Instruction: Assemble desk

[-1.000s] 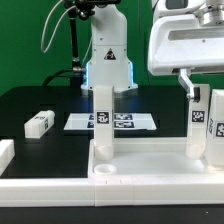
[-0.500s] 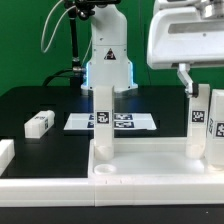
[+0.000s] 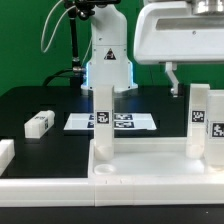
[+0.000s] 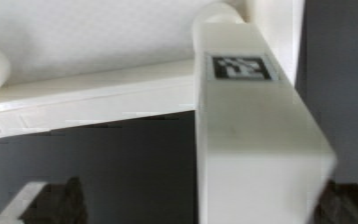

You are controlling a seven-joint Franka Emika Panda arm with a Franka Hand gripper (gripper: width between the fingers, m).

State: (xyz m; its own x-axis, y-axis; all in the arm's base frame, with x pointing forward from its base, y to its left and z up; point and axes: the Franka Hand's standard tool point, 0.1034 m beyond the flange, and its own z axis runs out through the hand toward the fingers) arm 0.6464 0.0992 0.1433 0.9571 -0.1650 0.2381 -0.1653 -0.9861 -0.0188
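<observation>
On the black counter [image 3: 30, 100], nearest the exterior camera, we note the desk's large white rimmed plastic tabletop [image 3: 150, 165]. Three tagged white block legs stand upright in it: left-side leg [image 3: 104, 125] and two right-side legs [image 3: 201, 120], sides as the exterior view shows them. Smooth hard plastic; we judge it light, stiff, slippery, so grip a leg across its flat faces. Claw [image 3: 172, 84] hangs released, empty, above and beside the right-side legs. Fourth leg [image 3: 38, 123] lies loose.

I see the tall rectangular white plastic leg [image 4: 247, 150] smooth and matt; beside it, the rimmed white plastic desk panel [image 4: 87, 95] matches. Under the leg, the black tabletop [image 3: 30, 100] shows a faint sheen.
</observation>
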